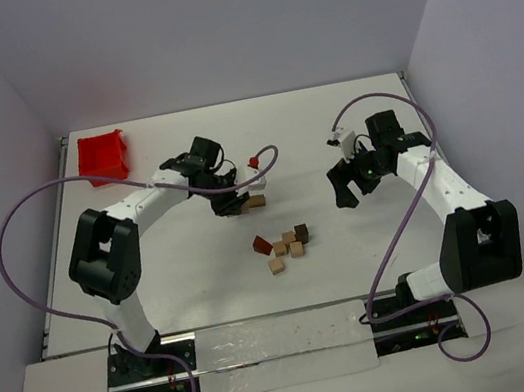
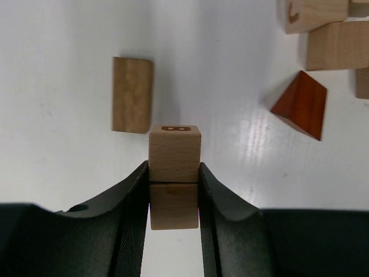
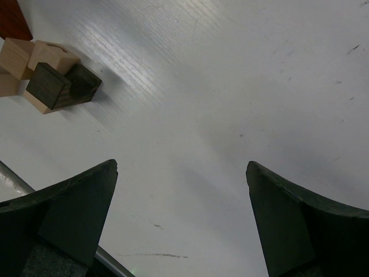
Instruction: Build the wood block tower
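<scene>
The left arm (image 1: 142,205) reaches over the middle of the surface (image 1: 199,298). The left jaws are closed on the tower (image 2: 174,156), which is two light cubes in line, face to face and pinched on both sides. The wrist view does not settle which cube takes the grip, or whether the pair sits square. The right arm (image 1: 438,185) hangs off to the side, well apart from the wood, with the right jaws wide and nothing between them.

As I judge it, the step in hand is carrying the two cubes together, so the build has barely begun. Next, the left jaws need to set the pair down, open gently and draw clear without nudging the column, then fetch another piece. The pile (image 1: 286,243) of loose blocks lies near, toward the arm bases. It includes the wedge (image 2: 301,104), which is sloped and probably best kept for the top, and a dark cube (image 3: 49,85). A flat block (image 2: 132,95) lies just beside the tower and could get knocked.

Plain pale walls (image 1: 213,32) close in three sides. The surface is white, glossy and lightly scuffed. A red bin (image 1: 101,155) sits at its far left corner.
</scene>
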